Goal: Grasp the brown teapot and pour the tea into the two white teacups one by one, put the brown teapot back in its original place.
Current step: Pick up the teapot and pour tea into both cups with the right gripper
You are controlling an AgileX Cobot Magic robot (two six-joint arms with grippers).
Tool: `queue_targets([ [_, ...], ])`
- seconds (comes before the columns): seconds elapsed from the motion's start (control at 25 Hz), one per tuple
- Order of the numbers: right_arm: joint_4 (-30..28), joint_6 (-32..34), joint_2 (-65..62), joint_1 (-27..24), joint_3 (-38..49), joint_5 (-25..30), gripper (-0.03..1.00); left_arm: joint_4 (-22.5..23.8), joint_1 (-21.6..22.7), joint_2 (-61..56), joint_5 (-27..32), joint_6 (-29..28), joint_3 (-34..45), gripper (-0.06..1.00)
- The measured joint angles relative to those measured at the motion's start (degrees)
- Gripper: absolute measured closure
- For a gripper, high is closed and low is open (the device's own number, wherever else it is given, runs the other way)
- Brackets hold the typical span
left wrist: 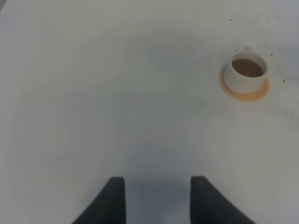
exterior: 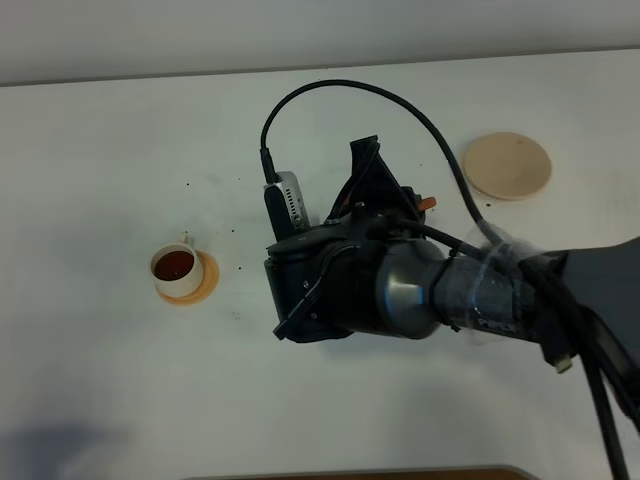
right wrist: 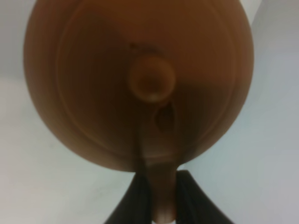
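The brown teapot (right wrist: pixel 140 84) fills the right wrist view, lid knob toward the camera. My right gripper (right wrist: pixel 162 189) is shut on its loop handle. In the high view the right arm (exterior: pixel 400 290) reaches over the table's middle and hides the teapot except a small reddish bit (exterior: pixel 427 203). One white teacup (exterior: pixel 176 270) stands at the left with brown tea in it; it also shows in the left wrist view (left wrist: pixel 245 72). The other teacup is hidden. The beige saucer (exterior: pixel 507 165) lies bare at the back right. My left gripper (left wrist: pixel 158 196) is open and empty, away from the cup.
The teacup stands on an orange coaster (exterior: pixel 205 285), also in the left wrist view (left wrist: pixel 244 92). A black cable (exterior: pixel 350 90) loops above the right wrist. A few dark specks lie on the white table (exterior: pixel 100 150).
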Motion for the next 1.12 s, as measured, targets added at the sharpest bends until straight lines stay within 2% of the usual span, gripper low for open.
queue_targets([
  [0.36, -0.5, -3.4, 3.4, 0.7, -3.7, 2.2, 0.83, 0.0, 0.0, 0.0, 0.0, 0.0, 0.0, 0.58],
  [0.68, -4.6, -5.7, 3.4, 1.6, -3.8, 2.7, 0.83, 0.0, 0.0, 0.0, 0.0, 0.0, 0.0, 0.58],
  [1.12, -7.1, -8.1, 3.4, 1.6, -3.8, 2.7, 0.83, 0.0, 0.0, 0.0, 0.0, 0.0, 0.0, 0.58],
])
